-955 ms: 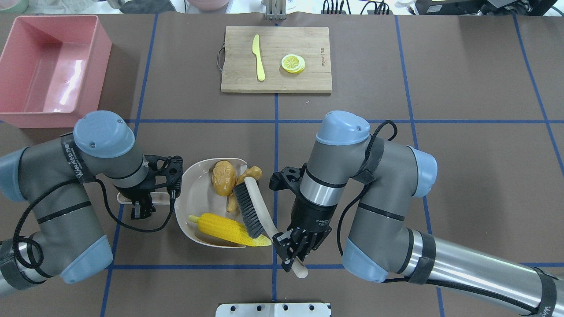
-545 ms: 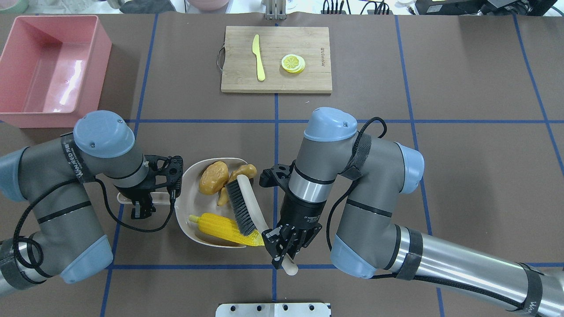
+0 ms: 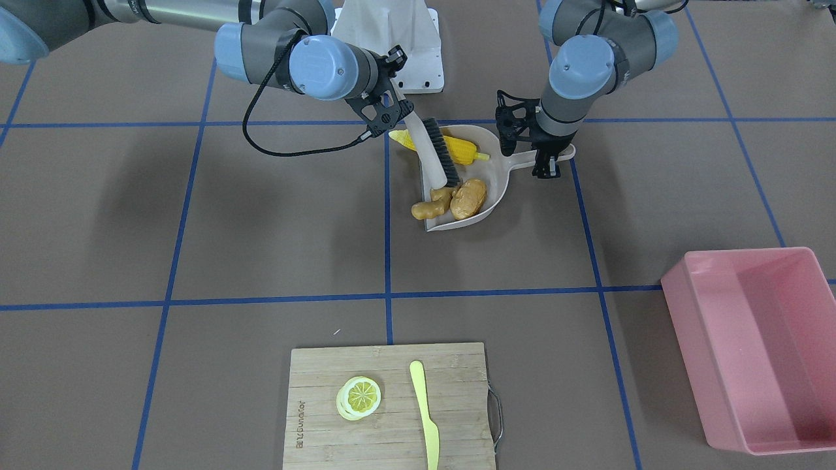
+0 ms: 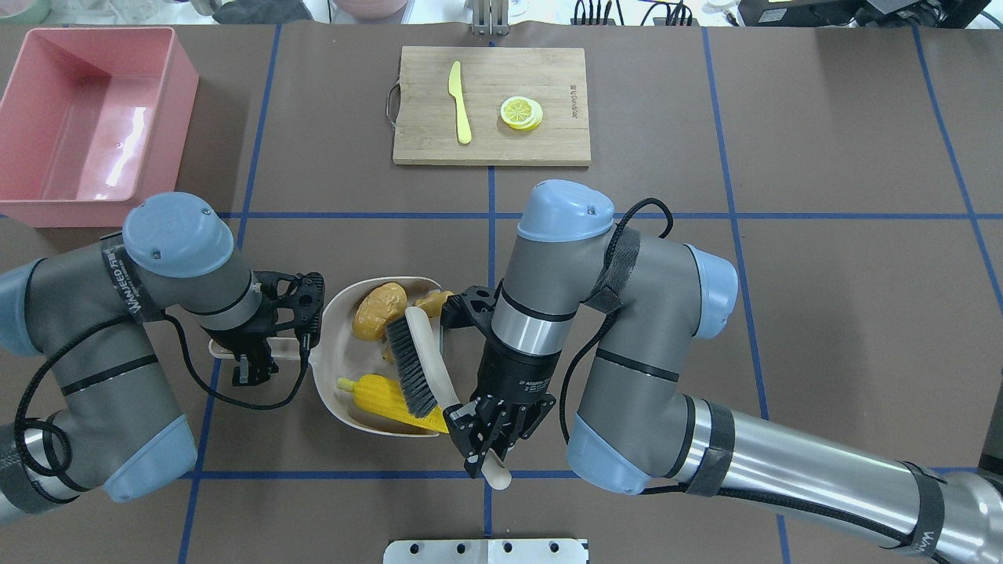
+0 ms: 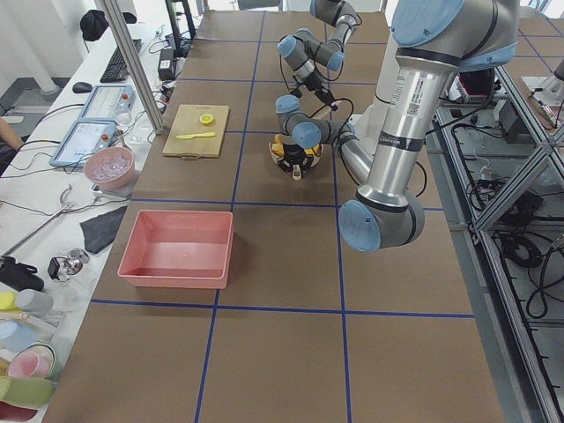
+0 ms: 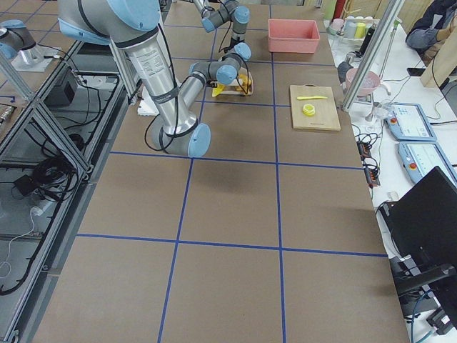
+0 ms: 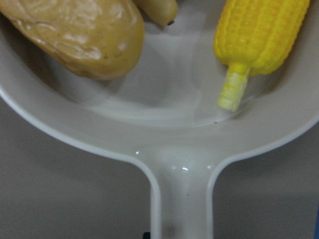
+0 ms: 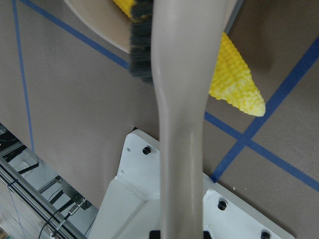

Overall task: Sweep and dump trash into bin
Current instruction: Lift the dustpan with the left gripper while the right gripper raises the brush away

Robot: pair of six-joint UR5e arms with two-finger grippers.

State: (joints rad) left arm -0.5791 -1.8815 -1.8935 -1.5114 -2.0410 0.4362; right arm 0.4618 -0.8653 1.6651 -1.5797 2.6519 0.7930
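Right end effector (image 4: 484,442) clenched on brush (image 4: 415,364) handle; left end effector (image 4: 252,356) grasping dustpan (image 4: 325,376) handle. Ginger root (image 4: 433,301) and corn cob (image 4: 374,394) tip overhang dustpan mouth, right-arm side.

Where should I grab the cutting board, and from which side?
Probably its metal handle, coming down from the robot's left: the board lies flat on the table, and only that loop juts out from its short edge.

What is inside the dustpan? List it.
The dustpan holds a potato, a corn cob and, at its mouth, ginger. The brush hides part of corn and ginger.
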